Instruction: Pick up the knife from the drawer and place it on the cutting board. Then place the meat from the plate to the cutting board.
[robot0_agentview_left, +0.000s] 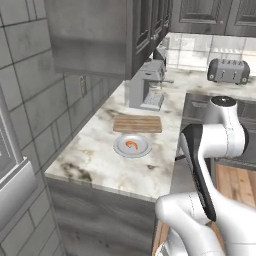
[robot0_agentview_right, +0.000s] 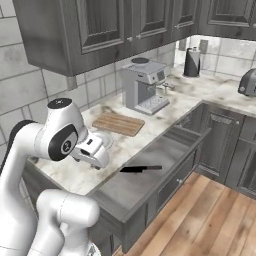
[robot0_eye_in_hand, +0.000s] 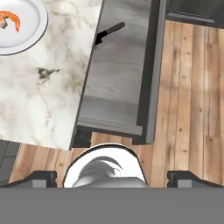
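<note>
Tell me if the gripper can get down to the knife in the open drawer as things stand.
Probably yes: the drawer is pulled out, the knife lies on its floor, and nothing stands above its handle. The gripper looks open.

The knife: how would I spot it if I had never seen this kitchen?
Find the marble counter with the coffee machine. Below its front edge a wide grey drawer stands pulled open over the wooden floor. The knife lies flat inside it, long, slim and black, the one dark thing on the pale drawer bottom.

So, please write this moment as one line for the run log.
drawer: open | knife: lying in drawer | meat: on plate | cutting board: bare | gripper: jaws open, holding nothing
</note>
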